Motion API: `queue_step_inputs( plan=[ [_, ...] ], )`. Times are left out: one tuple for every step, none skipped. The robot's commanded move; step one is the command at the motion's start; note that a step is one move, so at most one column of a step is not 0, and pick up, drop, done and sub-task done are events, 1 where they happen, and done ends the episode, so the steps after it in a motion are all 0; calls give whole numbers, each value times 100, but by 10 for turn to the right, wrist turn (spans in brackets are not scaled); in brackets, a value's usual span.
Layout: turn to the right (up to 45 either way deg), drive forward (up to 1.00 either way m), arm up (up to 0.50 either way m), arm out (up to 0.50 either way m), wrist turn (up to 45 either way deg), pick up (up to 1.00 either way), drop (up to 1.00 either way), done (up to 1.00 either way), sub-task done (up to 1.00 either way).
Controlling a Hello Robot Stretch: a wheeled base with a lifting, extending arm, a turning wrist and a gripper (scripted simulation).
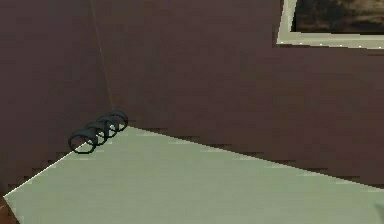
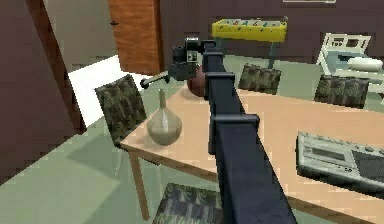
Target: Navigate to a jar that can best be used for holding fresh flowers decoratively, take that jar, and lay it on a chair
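Dark square arm bar (image 2: 236, 150) at six o'clock, beige bulbous narrow-necked jar (image 2: 163, 121) stood on wooden table (image 2: 290, 120) at its nine o'clock, gripper (image 2: 162, 74) at eleven, hold untellable against half-hidden brown round object (image 2: 199, 86).

Forward view: close to purple wall (image 1: 200, 80), facing its corner, tilted down. Arm side view: high, looking along arm (image 2: 240, 140) over table (image 2: 290, 115) beside that wall. Shared: the wall.
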Motion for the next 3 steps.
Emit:
queue_step_inputs(
  plan=[
    [0, 0, -28, 0, 0, 0, 0, 0, 0],
    [0, 0, 0, 0, 0, 100, 0, 0, 0],
    [0, 0, 10, 0, 0, 0, 0, 0, 0]
  ],
)
